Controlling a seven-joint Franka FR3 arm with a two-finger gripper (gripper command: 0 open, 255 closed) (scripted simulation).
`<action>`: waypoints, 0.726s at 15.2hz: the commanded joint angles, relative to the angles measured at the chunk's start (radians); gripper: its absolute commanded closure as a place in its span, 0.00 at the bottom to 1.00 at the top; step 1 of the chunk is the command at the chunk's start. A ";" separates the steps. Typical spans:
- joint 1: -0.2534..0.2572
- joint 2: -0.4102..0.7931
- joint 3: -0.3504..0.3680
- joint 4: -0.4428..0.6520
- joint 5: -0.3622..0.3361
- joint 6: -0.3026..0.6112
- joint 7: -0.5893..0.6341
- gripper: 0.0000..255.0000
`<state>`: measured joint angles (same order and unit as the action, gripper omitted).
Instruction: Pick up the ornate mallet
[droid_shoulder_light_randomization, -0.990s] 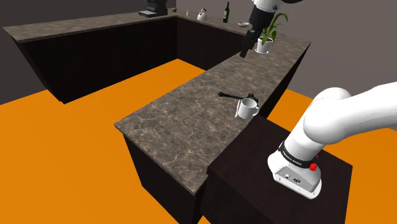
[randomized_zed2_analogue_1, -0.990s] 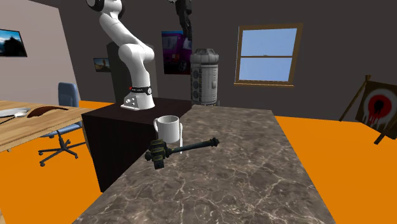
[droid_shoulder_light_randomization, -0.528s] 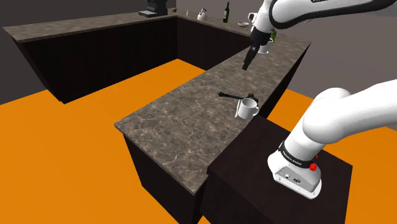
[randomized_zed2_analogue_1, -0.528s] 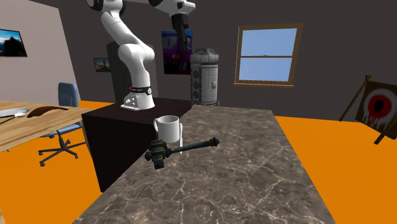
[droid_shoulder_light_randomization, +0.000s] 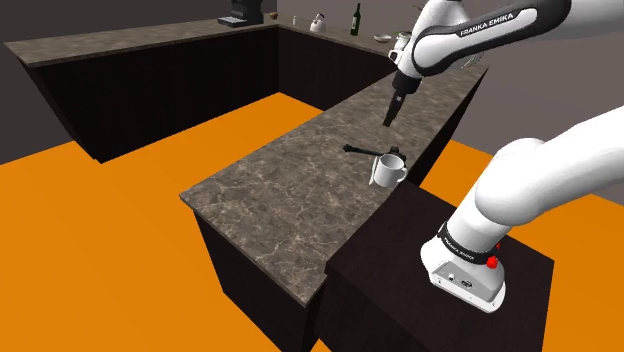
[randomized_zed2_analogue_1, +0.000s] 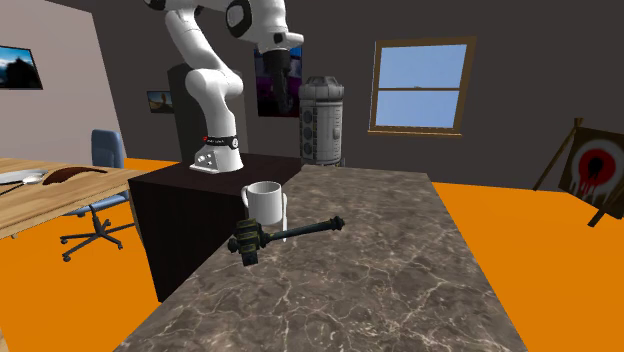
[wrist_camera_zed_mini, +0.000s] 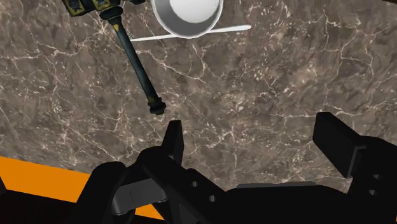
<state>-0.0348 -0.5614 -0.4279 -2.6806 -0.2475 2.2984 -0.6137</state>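
Stand (droid_shoulder_light_randomization: 470, 265) comes nearest, low at the shoulder view's right, and my white arm climbs from it, arches over, and drops the forearm towards the marbled counter (droid_shoulder_light_randomization: 280, 185). On that counter, close to the stand, sits a white mug (droid_shoulder_light_randomization: 387, 170). Just beyond it lies the ornate mallet (droid_shoulder_light_randomization: 370, 151), flat on the stone. Its dark, gilded head is tucked just beside the mug, and its slim handle runs away from the head towards the shoulder view's left.

Farther along the counter hangs my gripper (droid_shoulder_light_randomization: 389, 120), above the surface and pointing steeply down, holding nothing. In the wrist view my fingers (wrist_camera_zed_mini: 173, 137) stand well apart over bare stone. The mallet (wrist_camera_zed_mini: 133, 57) lies ahead of them and off to one side: its butt end is the closest part, and the head is farther off by the mug (wrist_camera_zed_mini: 186, 13). The handle's long axis runs slantwise to the gap between my fingers. I judge I must shift over the handle, turn my wrist across it, and descend, keeping clear of the mug.
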 joint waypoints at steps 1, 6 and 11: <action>0.006 0.063 -0.053 0.006 -0.003 0.060 -0.064 0.00; 0.062 0.258 -0.199 0.037 0.056 0.221 -0.249 0.00; 0.178 0.507 -0.354 0.109 0.321 0.353 -0.564 0.00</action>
<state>0.1167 -0.1119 -0.7514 -2.5904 -0.0045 2.6268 -1.0942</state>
